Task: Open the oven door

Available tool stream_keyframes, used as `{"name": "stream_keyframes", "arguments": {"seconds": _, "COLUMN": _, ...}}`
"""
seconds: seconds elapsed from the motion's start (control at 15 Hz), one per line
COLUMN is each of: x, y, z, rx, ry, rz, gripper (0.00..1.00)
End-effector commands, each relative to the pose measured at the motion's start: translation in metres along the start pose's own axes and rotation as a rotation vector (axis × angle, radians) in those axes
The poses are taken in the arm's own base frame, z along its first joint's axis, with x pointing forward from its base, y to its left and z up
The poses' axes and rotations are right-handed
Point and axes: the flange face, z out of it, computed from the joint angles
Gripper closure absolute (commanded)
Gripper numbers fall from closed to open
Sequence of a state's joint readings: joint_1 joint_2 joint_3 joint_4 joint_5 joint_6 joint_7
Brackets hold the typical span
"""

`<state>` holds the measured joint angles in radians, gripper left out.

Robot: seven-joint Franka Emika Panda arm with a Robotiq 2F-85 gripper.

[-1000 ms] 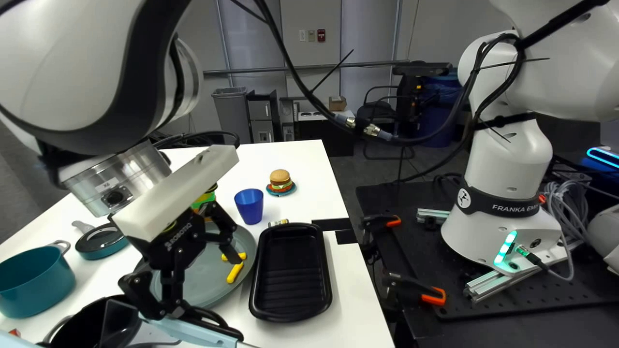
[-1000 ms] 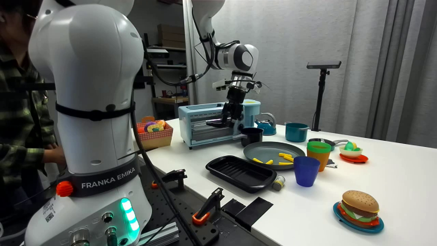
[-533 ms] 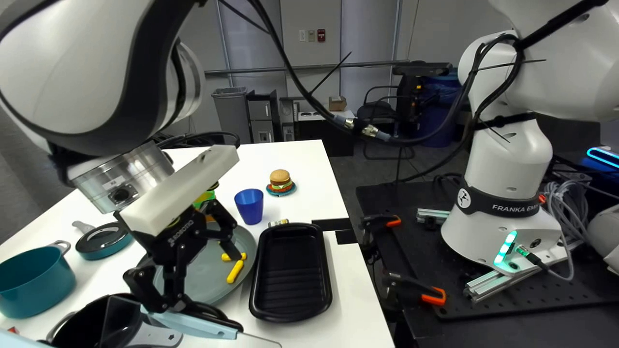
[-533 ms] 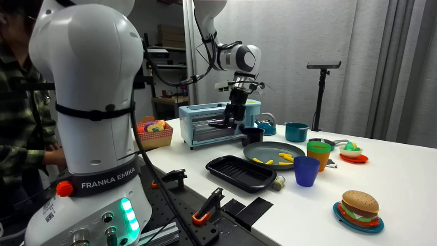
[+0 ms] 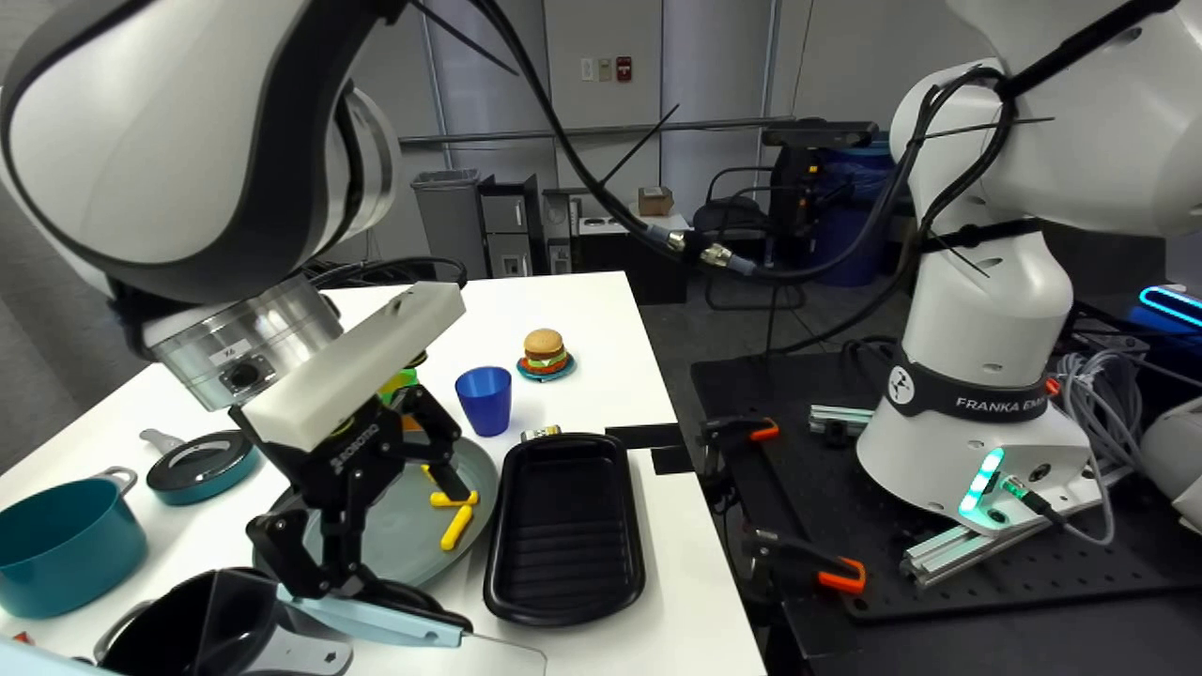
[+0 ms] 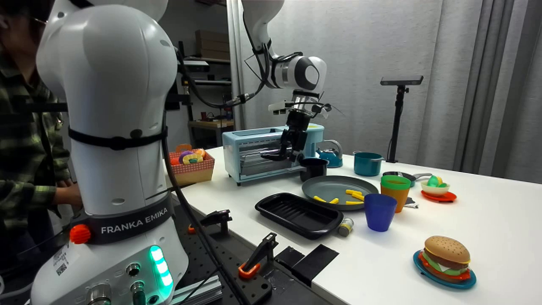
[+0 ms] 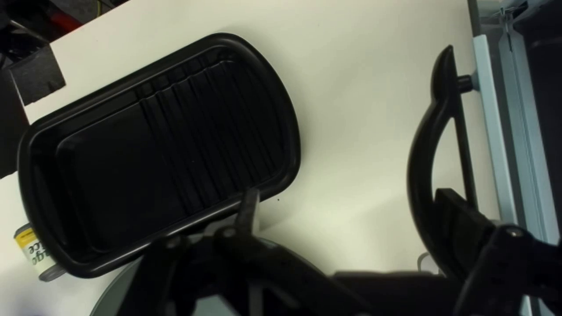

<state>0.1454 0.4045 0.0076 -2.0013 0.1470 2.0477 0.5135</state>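
Though low, black pot [image 6: 313, 170] near oven [image 6: 259, 167]

In an exterior view, the hand [image 6: 289, 155] hangs before the oven [image 6: 231, 156]; 1 burger [image 6: 447, 257] sits on a plate [image 6: 465, 284].

In an exterior view, FRANKA EMIKA stands on the base [image 6: 123, 243], left of the pan [image 6: 299, 215]; in an exterior view, ROBOTIQ on the gripper [image 5: 402, 533], left of the pan; the can [image 7: 40, 252] beside the pan bears part-hidden letters; the sticker [image 5: 230, 352] is too small
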Motion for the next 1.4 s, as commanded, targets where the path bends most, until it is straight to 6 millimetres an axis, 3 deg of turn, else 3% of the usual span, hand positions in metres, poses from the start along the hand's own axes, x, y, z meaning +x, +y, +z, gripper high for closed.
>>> {"name": "stream_keyframes", "arguments": {"seconds": 0.0, "x": 0.017, "y": 0.002, "z": 0.006, "rx": 0.018, "ry": 0.030, "rz": 0.026, "gripper": 0.00}}
{"name": "stream_keyframes", "arguments": {"seconds": 1.33, "x": 0.006, "y": -0.006, "z": -0.008, "rx": 0.011, "ry": 0.047, "rz": 0.018, "gripper": 0.00}}
